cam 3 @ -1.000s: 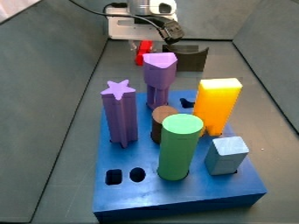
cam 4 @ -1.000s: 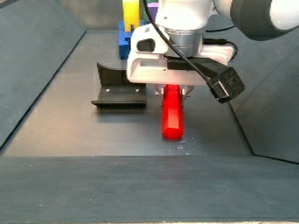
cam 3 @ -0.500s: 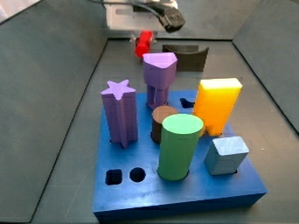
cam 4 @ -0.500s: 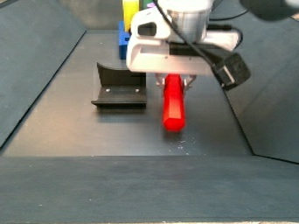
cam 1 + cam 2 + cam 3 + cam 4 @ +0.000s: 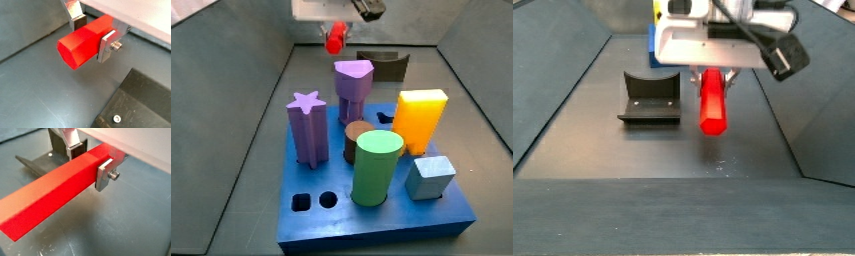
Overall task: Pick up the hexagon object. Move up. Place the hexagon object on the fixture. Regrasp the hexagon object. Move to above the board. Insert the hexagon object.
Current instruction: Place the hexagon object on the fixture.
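Observation:
The hexagon object is a long red bar (image 5: 712, 103) with a hexagonal end. My gripper (image 5: 91, 34) is shut on it near one end, and it shows in both wrist views (image 5: 53, 193). The bar hangs lying level, lifted well above the grey floor. In a side view it shows as a red piece (image 5: 335, 38) under the gripper at the back of the cell, behind the blue board (image 5: 372, 210). The fixture (image 5: 649, 98), a dark L-shaped bracket, stands on the floor beside the bar and below it. It also shows in both wrist views (image 5: 140, 105).
The blue board carries a purple star post (image 5: 305, 125), a purple post (image 5: 353, 90), a green cylinder (image 5: 377, 168), an orange block (image 5: 418, 120), a grey-blue block (image 5: 430, 177) and a brown peg (image 5: 357, 135). Empty holes (image 5: 313, 201) lie at its near corner. Grey walls close in the cell.
My gripper has risen with the red hexagon bar in it. The bar has left the floor and now hangs higher. The fixture and the board have not moved.

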Motion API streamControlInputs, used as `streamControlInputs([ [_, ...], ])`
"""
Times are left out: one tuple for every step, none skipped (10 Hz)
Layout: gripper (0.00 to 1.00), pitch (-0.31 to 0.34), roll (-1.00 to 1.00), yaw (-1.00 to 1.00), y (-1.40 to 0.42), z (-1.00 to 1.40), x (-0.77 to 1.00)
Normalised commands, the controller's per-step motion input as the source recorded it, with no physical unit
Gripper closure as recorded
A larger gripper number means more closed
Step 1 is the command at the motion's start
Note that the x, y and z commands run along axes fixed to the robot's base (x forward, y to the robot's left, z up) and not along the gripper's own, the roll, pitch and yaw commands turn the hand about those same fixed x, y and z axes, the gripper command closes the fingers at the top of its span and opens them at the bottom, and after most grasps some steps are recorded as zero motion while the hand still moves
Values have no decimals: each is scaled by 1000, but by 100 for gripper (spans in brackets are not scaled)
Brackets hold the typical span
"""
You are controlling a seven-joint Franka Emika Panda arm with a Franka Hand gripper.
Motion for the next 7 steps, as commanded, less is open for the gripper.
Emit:
streamControlInputs([
  [100, 17, -6, 1, -4, 1000, -13],
  [100, 21, -9, 2, -6, 1000, -18],
  [100, 22, -10, 2, -6, 1000, -19],
  [100, 25, -12, 4, -7, 1000, -20],
  [100, 29, -15, 5, -7, 1000, -21],
  [100, 31, -17, 6, -8, 995, -20],
  [100, 36, -19, 7, -7, 856, -17],
])
